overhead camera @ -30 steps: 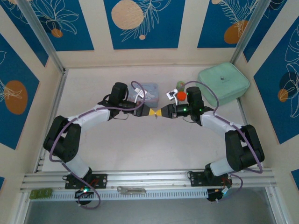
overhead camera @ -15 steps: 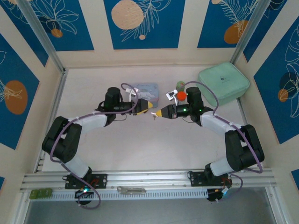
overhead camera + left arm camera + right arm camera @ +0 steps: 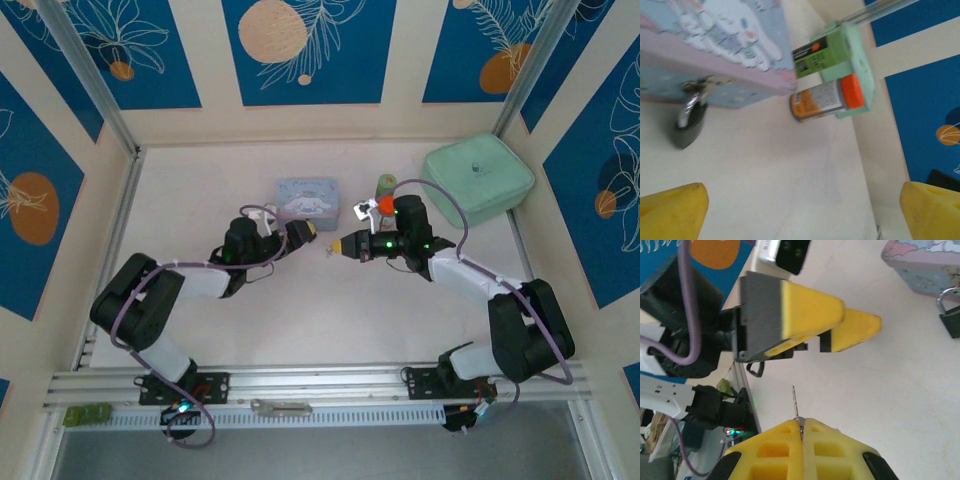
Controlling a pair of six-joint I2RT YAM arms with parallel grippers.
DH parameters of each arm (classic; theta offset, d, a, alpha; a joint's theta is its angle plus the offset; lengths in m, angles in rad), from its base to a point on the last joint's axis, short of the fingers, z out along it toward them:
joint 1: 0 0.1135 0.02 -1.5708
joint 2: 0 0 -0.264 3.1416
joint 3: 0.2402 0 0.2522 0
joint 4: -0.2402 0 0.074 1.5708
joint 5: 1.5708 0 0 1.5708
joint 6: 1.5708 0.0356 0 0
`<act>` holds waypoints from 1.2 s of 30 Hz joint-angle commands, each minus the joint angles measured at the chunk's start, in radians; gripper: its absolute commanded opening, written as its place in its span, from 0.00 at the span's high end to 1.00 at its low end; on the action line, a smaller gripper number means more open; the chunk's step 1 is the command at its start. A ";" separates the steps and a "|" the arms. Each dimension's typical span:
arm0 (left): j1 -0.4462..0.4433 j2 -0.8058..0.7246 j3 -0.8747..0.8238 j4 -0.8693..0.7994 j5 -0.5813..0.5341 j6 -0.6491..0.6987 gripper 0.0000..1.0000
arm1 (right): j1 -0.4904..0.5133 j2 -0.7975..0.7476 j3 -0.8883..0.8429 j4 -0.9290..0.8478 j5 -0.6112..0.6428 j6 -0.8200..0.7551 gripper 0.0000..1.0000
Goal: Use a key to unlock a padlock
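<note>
My left pincer (image 3: 802, 200) gapes wide, holding nothing. The padlock (image 3: 689, 127) hangs off the pale blue tin (image 3: 715, 45), its body on the desk (image 3: 805, 150). It looks small, rigid and swingy, so I'd pinch the body. My right pincer (image 3: 801, 422) is clamped on the key (image 3: 795, 401), thin and slippery.

Bare worktop (image 3: 300, 320) lies open across the near half, between the arms. Toward the far edge stand a pale blue tin (image 3: 307, 197) with the padlock (image 3: 690, 122) at its near wall, an orange-capped bottle (image 3: 822, 97) just right of it and a green case (image 3: 478, 178) in the far-right corner. A narrow gap parts the left gripper (image 3: 301, 233) from the right gripper (image 3: 339, 245).
</note>
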 commanded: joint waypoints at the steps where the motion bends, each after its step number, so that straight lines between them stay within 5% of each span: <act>1: -0.038 -0.016 0.019 0.173 -0.045 0.007 0.15 | -0.004 0.000 -0.025 0.050 0.063 0.040 1.00; 5: -0.076 -0.002 0.022 0.318 -0.016 -0.028 0.31 | -0.004 0.044 -0.025 0.145 0.048 0.187 1.00; 13: -0.114 0.036 0.059 0.334 0.045 -0.025 0.49 | -0.001 0.119 -0.055 0.399 -0.016 0.374 1.00; 27: -0.123 -0.008 0.060 0.199 0.010 0.035 0.50 | -0.014 0.125 -0.070 0.464 -0.039 0.406 1.00; 31: -0.123 -0.031 0.041 0.154 -0.039 0.056 0.38 | -0.031 0.109 -0.073 0.452 -0.051 0.404 1.00; 36: -0.126 -0.028 0.058 0.143 -0.034 0.064 0.45 | -0.032 0.102 -0.064 0.435 -0.047 0.390 1.00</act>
